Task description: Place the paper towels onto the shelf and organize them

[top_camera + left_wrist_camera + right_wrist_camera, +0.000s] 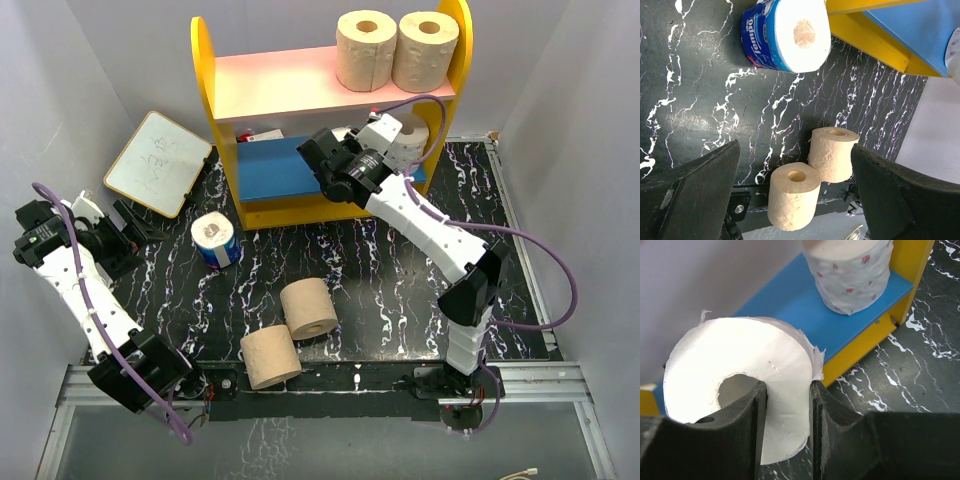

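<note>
The shelf (222,120) has two tan paper towel rolls (365,50) (425,50) upright on its pink upper board. A small white roll (412,135) stands at the right of the blue lower board (790,300) and also shows in the right wrist view (852,275). My right gripper (787,390) is shut on another white roll (740,370), one finger inside the core, just in front of the lower board (275,165). My left gripper (795,147) is open and empty at the table's left. Two tan rolls (308,308) (270,358) lie on their sides and the blue-wrapped roll (215,240) stands on the table.
A flat whiteboard (158,162) lies left of the shelf. A small red and white item (255,135) sits at the back left of the lower board. The tan rolls (832,152) (792,195) touch each other near the table's front edge.
</note>
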